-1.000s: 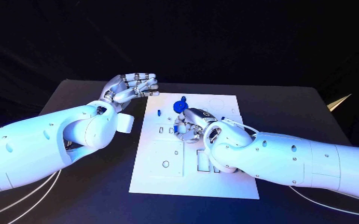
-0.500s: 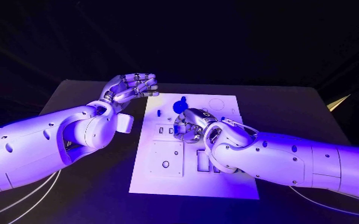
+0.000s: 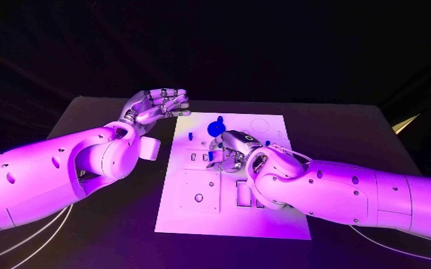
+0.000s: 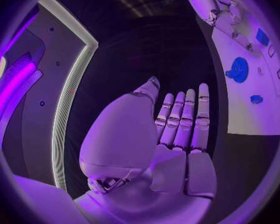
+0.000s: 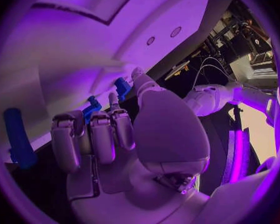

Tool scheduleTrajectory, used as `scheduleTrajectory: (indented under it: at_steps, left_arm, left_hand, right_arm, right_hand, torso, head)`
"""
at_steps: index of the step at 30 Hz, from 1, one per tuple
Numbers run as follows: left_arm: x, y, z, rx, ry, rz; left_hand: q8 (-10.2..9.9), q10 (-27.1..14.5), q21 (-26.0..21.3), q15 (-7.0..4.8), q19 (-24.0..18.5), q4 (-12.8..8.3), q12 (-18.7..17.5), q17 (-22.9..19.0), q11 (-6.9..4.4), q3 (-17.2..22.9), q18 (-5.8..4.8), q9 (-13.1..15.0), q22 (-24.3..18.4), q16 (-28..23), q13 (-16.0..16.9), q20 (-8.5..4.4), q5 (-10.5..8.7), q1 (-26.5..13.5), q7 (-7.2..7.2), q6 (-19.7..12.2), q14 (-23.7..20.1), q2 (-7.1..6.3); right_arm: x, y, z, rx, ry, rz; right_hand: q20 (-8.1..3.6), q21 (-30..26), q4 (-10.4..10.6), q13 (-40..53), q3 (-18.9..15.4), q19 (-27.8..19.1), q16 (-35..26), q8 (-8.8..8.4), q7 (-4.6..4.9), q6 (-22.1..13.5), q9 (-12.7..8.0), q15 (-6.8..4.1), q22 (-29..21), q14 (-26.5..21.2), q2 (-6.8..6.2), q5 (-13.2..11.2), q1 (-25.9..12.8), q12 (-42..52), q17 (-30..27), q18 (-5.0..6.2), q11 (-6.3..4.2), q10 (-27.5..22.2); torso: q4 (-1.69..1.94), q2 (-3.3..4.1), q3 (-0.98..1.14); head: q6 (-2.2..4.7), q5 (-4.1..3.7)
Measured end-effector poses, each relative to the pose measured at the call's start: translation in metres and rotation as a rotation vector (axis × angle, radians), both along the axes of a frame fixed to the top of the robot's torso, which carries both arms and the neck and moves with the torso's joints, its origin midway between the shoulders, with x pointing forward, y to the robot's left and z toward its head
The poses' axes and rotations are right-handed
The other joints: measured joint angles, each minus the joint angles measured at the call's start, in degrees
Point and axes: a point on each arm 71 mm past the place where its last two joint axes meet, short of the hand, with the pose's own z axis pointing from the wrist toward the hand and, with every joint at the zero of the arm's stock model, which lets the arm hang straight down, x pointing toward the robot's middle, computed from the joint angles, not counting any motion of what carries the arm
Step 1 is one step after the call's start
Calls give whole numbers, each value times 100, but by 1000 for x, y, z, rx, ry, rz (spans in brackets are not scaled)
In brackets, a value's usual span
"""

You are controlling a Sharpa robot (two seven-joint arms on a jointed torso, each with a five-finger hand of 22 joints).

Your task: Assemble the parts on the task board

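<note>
The white task board (image 3: 202,210) lies in the middle of the table. A round blue part (image 3: 217,128) and a small blue peg (image 3: 190,136) stand near its far edge. My right hand (image 3: 232,149) hovers over the board's middle with its fingers curled in. In the right wrist view its fingertips (image 5: 96,129) lie against two small blue pieces (image 5: 92,107) (image 5: 122,87), and whether it grips one I cannot tell. A longer blue piece (image 5: 18,137) stands beside them. My left hand (image 3: 160,106) is held flat and holds nothing, off the board's far left corner.
The left wrist view shows my flat left hand (image 4: 177,129), the board (image 4: 252,114) with the round blue part (image 4: 239,69), a small blue peg (image 4: 256,99) and my right hand (image 4: 209,2). The black table (image 3: 99,110) lies bare around the board.
</note>
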Motion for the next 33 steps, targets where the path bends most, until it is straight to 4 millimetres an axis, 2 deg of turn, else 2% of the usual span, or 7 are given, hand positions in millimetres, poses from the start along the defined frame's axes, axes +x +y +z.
scheduleTrajectory:
  at_steps: [4, 9, 18, 23, 25, 28, 33]
  left_arm:
    - [2, 2, -1, 4, 3, 5]
    - [5, 4, -3, 21, 10, 11]
    - [13, -1, -10, 119, 34, -19]
    - [20, -7, -12, 212, 65, -60]
    - [24, -11, -12, 263, 80, -85]
    - [28, -18, -13, 349, 105, -131]
    - [36, -29, -14, 520, 150, -205]
  left_hand:
    - [0, 0, 28, 0, 0, 0, 0, 23, 0, 0, 0, 0, -3, -2, 0, 0, 0, 0, 0, 0, 0, 0]
    - [-24, 183, 235, -95, 215, 66, 39, 175, -25, -66, -1, -9, 68, 179, 13, -58, 0, -35, 2, -11, 321, -35]
    - [77, 694, 1143, -421, 958, 57, 468, 930, -217, 10, -1, 30, 539, 1322, 165, -416, 29, 3, -21, -74, 1390, -104]
    - [675, 1016, 2441, -671, 1341, 289, 1377, 2401, -464, -51, -2, 295, 1344, 3412, 703, -672, 46, -480, 1, 45, 1920, -126]
    - [1137, 1076, 3730, -797, 1689, 294, 2261, 4127, -553, -251, -57, 534, 2734, 5129, 1307, -784, 46, -987, -139, 95, 2478, -46]
    - [1869, 885, 5192, -909, 2190, 301, 3674, 5775, -733, -491, -281, 986, 4510, 6555, 2319, -876, 55, -1460, -303, 65, 3111, 129]
    - [2852, 816, 6156, -1031, 2594, 338, 5379, 6312, -887, -887, -404, 1671, 5831, 7328, 3789, -950, 42, -1845, -478, -20, 3423, 396]
  right_arm:
    - [-1, -6, 4, 22, -21, -9]
    - [0, -17, 16, 52, -59, -15]
    - [7, -56, 53, 171, -123, 20]
    - [12, -82, 73, 268, -114, -2]
    - [15, -96, 80, 305, -106, -28]
    - [19, -112, 86, 352, -88, -69]
    - [24, -132, 90, 401, -63, -127]
  right_hand:
    - [22, 0, 466, 0, -362, -22, 0, -56, 80, -221, -99, 60, 0, 1, -87, 0, 385, 0, 0, 0, 73, -10]
    - [38, 0, 532, 0, -418, -5, 0, -56, 85, -307, -144, 60, -1, 1, -115, 0, 459, 0, 0, 0, 72, -10]
    - [41, -358, 492, 4, -250, 0, 0, 90, 27, -40, -130, 80, -1, -19, 218, 0, 789, -140, 0, 0, 77, -45]
    - [41, -358, 498, 4, -243, 0, 0, 270, -45, 156, -76, 57, -1, 4, 350, 0, 657, -140, 5, 0, 32, -34]
    - [21, -358, 498, 4, -243, -21, 0, 334, -75, 203, -54, 46, -2, 12, 370, 0, 636, -140, 4, 0, 19, -20]
    - [19, -358, 498, 4, -243, -23, 0, 359, -75, 203, -44, 25, -1, -9, 391, 0, 615, -140, 4, -1, 19, -20]
    - [-3, -358, 498, 4, -243, -1, 0, 380, -80, 208, -37, 25, -2, -9, 400, 0, 561, -140, 4, 0, -22, -19]
  torso:
    - [-5, -8, 1]
    - [-19, -21, 11]
    - [-51, -90, 34]
    - [-81, -136, 52]
    - [-95, -155, 56]
    - [-114, -181, 63]
    - [-128, -210, 74]
  head:
    - [24, 4]
    - [76, 4]
    - [135, 27]
    - [155, 73]
    - [157, 80]
    - [148, 101]
    - [118, 128]
